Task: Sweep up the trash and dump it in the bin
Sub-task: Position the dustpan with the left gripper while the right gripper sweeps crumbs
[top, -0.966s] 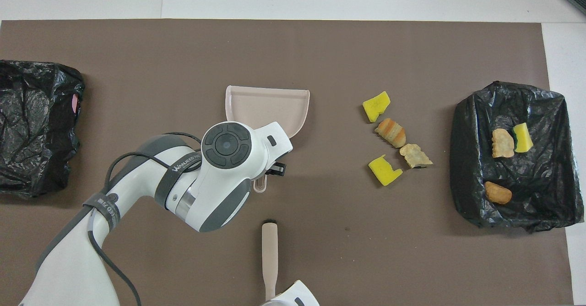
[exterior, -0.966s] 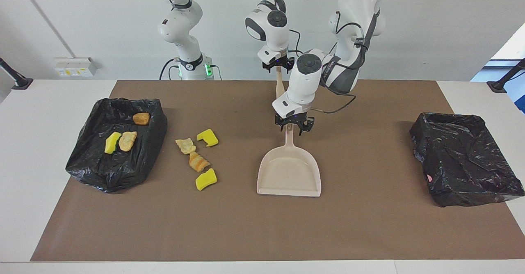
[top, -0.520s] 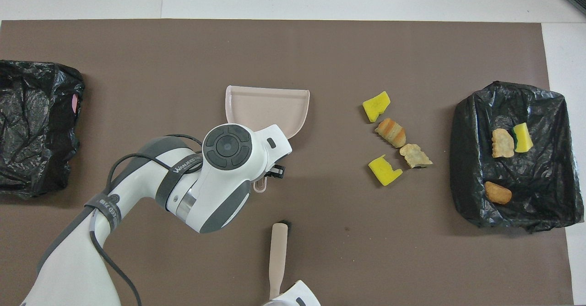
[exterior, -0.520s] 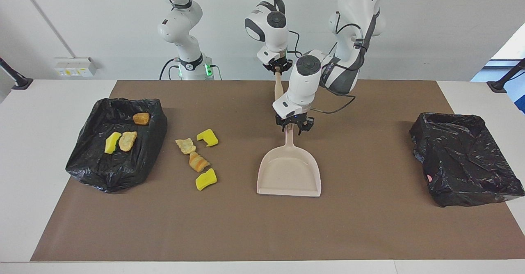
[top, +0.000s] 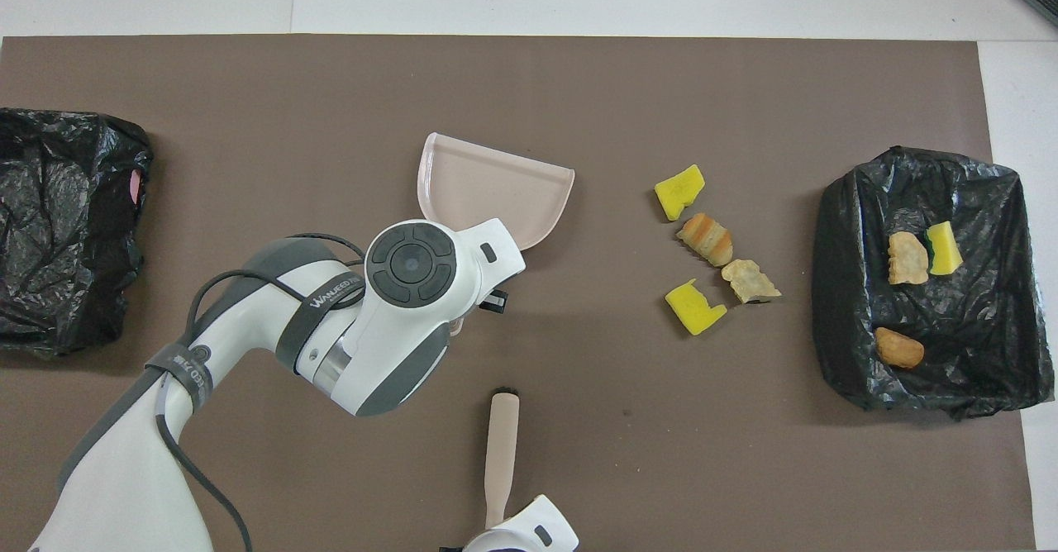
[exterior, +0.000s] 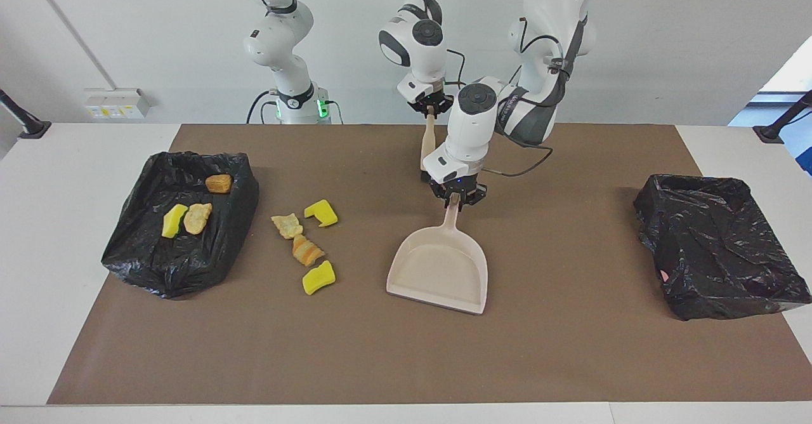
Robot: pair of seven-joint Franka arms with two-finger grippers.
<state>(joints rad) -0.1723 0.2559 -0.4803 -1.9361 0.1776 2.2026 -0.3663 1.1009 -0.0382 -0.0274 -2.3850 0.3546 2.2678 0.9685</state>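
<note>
A beige dustpan lies mid-mat, its handle in my shut left gripper. From overhead, the left wrist covers the handle of the dustpan. My right gripper is shut on the top of a beige brush, which leans with its dark tip by the mat. Several bits of trash lie loose toward the right arm's end: two yellow sponges and two bread pieces. The black-lined bin beside them holds three more pieces.
A second black-lined bin sits at the left arm's end of the table, with nothing showing inside. Brown mat covers the table, and bare mat lies between the dustpan and this bin.
Both grippers closed, the left on the dustpan handle, the right on the brush. The dustpan turned, its mouth swinging toward the trash. The brush tilted and shifted slightly.
</note>
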